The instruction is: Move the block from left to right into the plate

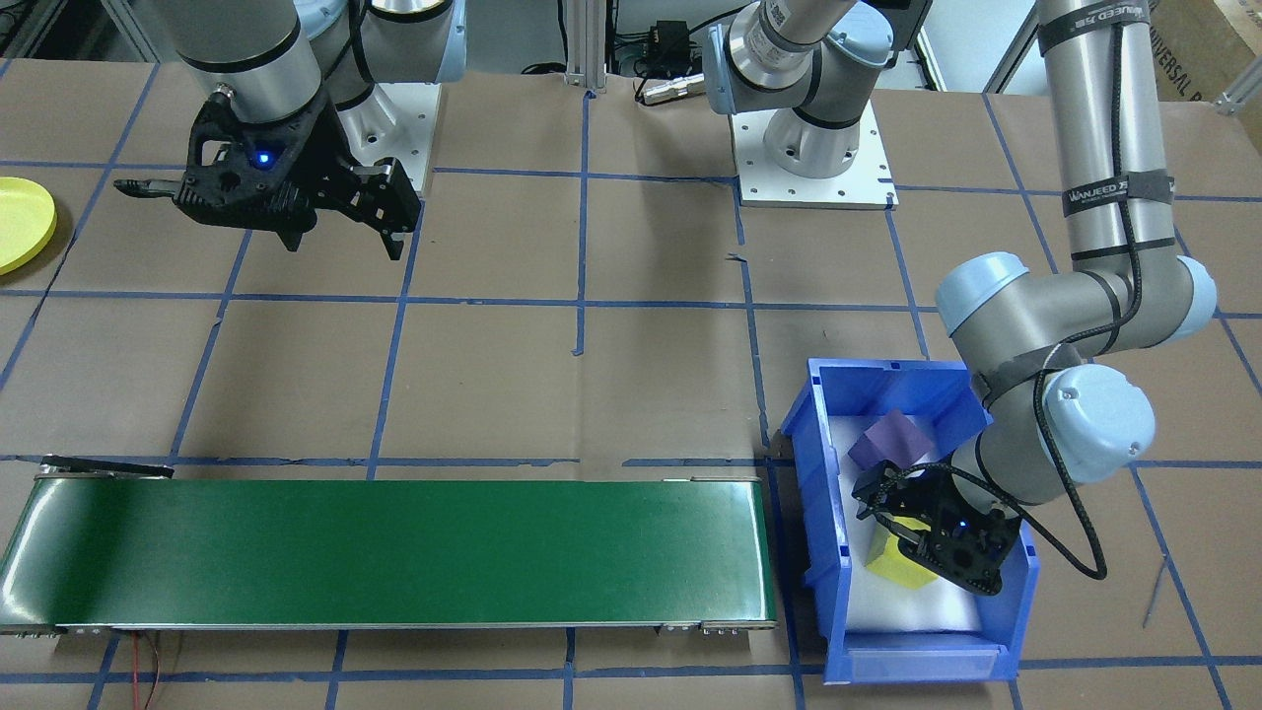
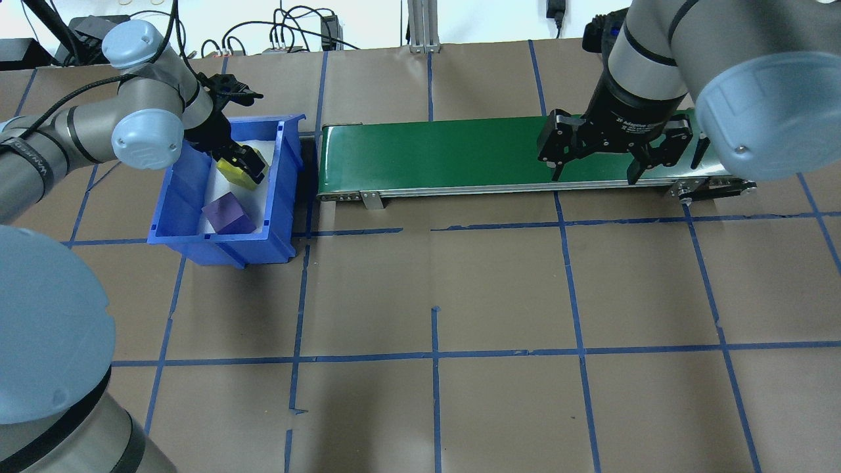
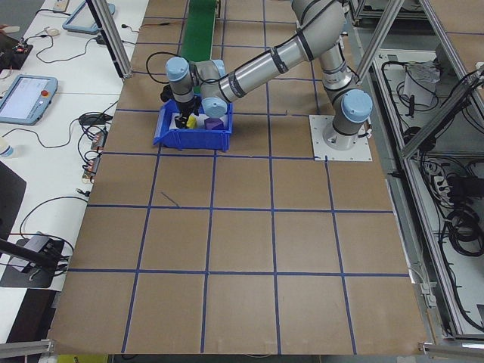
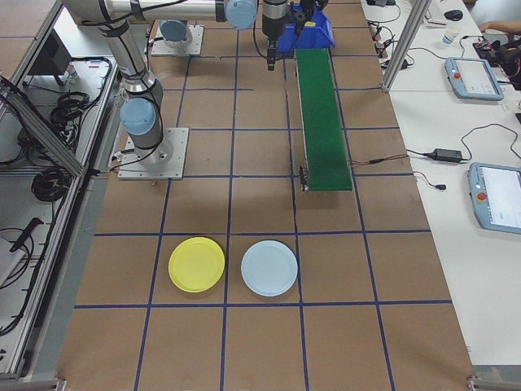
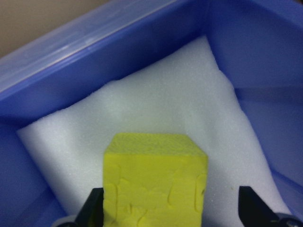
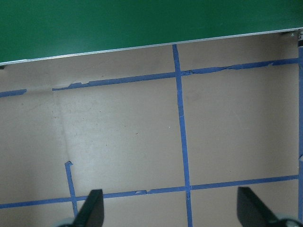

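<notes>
A yellow foam block (image 5: 154,189) lies on white foam inside the blue bin (image 2: 217,244), with a purple block (image 2: 228,213) beside it. My left gripper (image 2: 240,168) reaches down into the bin, open, and straddles the yellow block (image 1: 899,574). In the left wrist view one finger (image 5: 93,209) is against the block's side and the other finger (image 5: 253,210) stands well clear. My right gripper (image 2: 595,177) hangs open and empty over the table beside the conveyor's middle. The yellow plate (image 4: 196,264) lies far off on the robot's right, its edge also visible in the front-facing view (image 1: 20,222).
A long green conveyor belt (image 2: 460,157) runs from the bin toward the robot's right side. A pale blue plate (image 4: 269,268) lies next to the yellow one. Brown table paper with blue tape lines (image 6: 182,127) lies under my right gripper.
</notes>
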Tool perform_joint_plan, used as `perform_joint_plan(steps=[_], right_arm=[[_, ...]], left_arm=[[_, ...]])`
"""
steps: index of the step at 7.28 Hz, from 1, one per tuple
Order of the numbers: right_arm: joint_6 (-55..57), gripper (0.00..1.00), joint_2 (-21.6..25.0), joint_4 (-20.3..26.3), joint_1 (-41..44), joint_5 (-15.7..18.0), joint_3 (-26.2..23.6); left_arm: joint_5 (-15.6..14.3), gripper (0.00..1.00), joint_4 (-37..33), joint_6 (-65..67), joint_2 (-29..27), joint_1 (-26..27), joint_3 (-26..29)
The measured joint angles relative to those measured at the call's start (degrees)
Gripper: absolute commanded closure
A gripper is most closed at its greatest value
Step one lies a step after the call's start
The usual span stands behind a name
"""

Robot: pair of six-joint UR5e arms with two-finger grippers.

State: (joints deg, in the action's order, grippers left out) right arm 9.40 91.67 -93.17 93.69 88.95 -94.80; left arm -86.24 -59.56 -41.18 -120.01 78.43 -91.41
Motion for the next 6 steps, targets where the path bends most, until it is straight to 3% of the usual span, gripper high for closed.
perform_joint_plan(steps=[1, 4, 6], right_arm=[[0.0, 0.00, 0.0, 0.0, 0.0, 0.0, 0.0], [0.0, 0.00, 0.0, 0.1, 0.0, 0.0, 0.0], [0.0, 0.00, 0.0, 0.1, 0.0, 0.0, 0.0]], left_arm=[[-0.2, 0.62, 0.4, -0.1, 0.1, 0.0, 0.1], [0.0, 0.62, 0.9, 2.0, 4.6, 0.2, 0.8], [3.5, 0.62, 0.6, 5.8, 11.6, 2.9, 0.8]])
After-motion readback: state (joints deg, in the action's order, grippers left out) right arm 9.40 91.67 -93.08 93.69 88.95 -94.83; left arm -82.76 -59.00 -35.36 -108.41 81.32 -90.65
